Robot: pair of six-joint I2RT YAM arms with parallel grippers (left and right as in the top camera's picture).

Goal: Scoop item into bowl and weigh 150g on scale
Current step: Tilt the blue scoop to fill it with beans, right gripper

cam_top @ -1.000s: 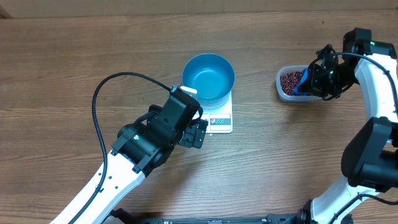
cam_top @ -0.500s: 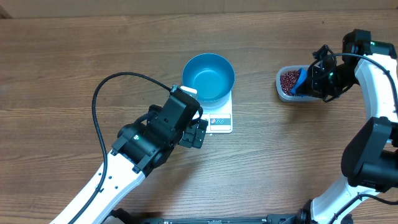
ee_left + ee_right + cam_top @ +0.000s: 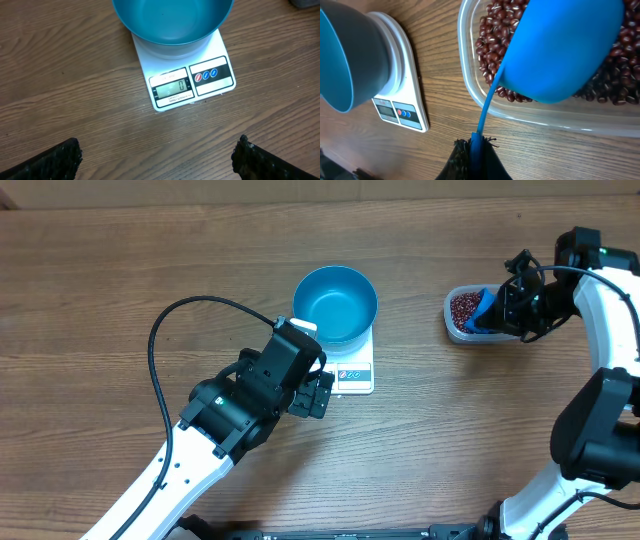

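Plain brown wooden table, no clutter. We find the scale at centre with the blue bowl seated on its platform; the bowl is empty and the display reads zero, so any weight added will register as beans alone. The left gripper hangs just beside the scale's display edge with its jaws spread wide and nothing between them. We judge it is parked there so that its camera can read the figures.

The beans all lie in the clear tub, well to the right. The right gripper is clamped tight on the thin handle of the blue scoop, whose cup sits down among the beans. We see only its underside, so its load cannot be told.

Against the earlier overhead frame, the right wrist has shifted slightly and more of the scoop's blue shows; left arm, bowl and scale are unchanged
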